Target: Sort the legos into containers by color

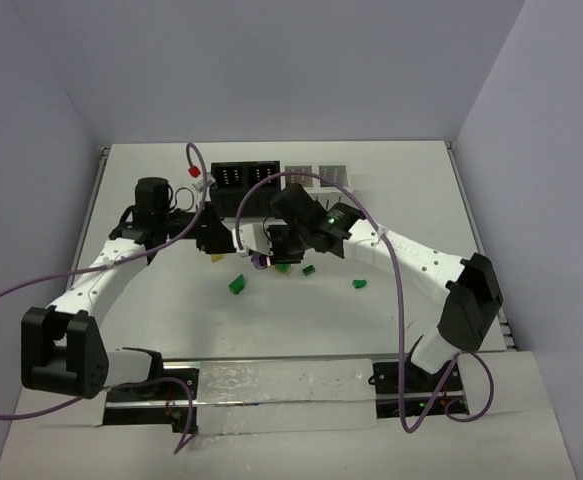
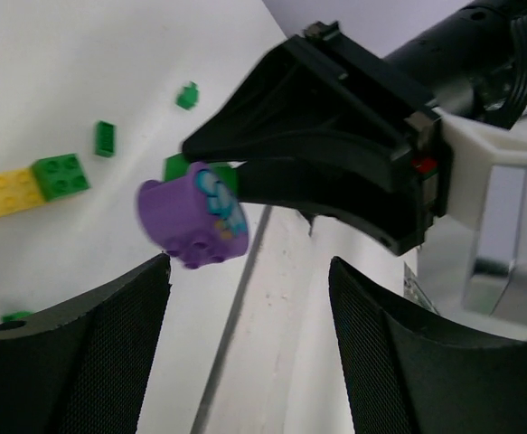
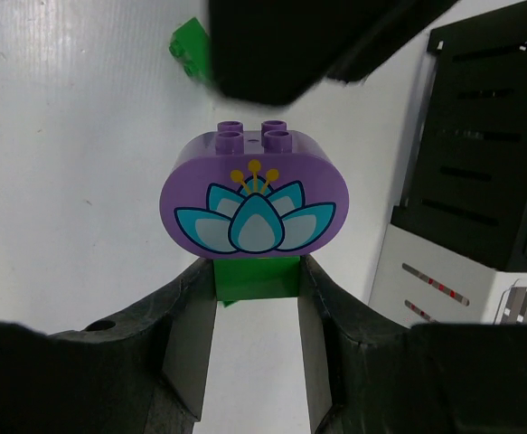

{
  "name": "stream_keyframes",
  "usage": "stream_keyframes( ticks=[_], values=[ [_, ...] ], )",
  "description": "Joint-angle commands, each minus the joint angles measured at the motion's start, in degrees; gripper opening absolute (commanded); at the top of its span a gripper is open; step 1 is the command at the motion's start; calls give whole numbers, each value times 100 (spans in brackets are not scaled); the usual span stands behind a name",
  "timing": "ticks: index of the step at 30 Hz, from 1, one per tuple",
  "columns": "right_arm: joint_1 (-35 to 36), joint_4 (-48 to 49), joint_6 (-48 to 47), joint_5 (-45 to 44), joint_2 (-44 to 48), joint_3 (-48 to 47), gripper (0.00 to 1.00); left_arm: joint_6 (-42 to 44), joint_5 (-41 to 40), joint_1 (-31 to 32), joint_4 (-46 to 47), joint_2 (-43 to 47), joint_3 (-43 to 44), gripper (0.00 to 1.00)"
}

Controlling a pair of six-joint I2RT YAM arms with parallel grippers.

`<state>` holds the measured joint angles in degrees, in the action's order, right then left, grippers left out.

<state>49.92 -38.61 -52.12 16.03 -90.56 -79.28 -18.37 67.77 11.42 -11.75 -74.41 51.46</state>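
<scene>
Purple brick (image 3: 254,203), green base (image 3: 256,278) (in right claw (image 3: 256,287))

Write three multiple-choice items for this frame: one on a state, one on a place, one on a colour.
1. The left end effector is: A. open, nothing between its fingers; B. shut on a brick; C. shut on nothing.
2. The purple lotus brick is: A. lying loose, unheld; B. stacked on the held green brick in the right end effector; C. between the left end effector's fingers.
3. The brick touching the yellow brick's end on the table is: A. red; B. purple; C. green.
Key: 1 A, its wrist view shows a wide bare gap; 2 B, the right wrist view shows fingers clamping the green one beneath it; 3 C, the left wrist view shows the loose green brick there.
</scene>
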Motion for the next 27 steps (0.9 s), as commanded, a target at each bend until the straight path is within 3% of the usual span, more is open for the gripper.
stream_keyframes(
  ticks=[1, 8, 27],
  values=[
    [170, 140, 310, -552, 231, 64, 0, -178, 286, 338, 260, -194, 257, 77],
    [228, 337, 369, -785, 398, 140, 0, 96, 212, 589, -177, -556, 408, 77],
    [447, 301, 116, -802, 646, 387, 0, 132, -484, 691, -319, -1054, 837, 77]
  ],
)
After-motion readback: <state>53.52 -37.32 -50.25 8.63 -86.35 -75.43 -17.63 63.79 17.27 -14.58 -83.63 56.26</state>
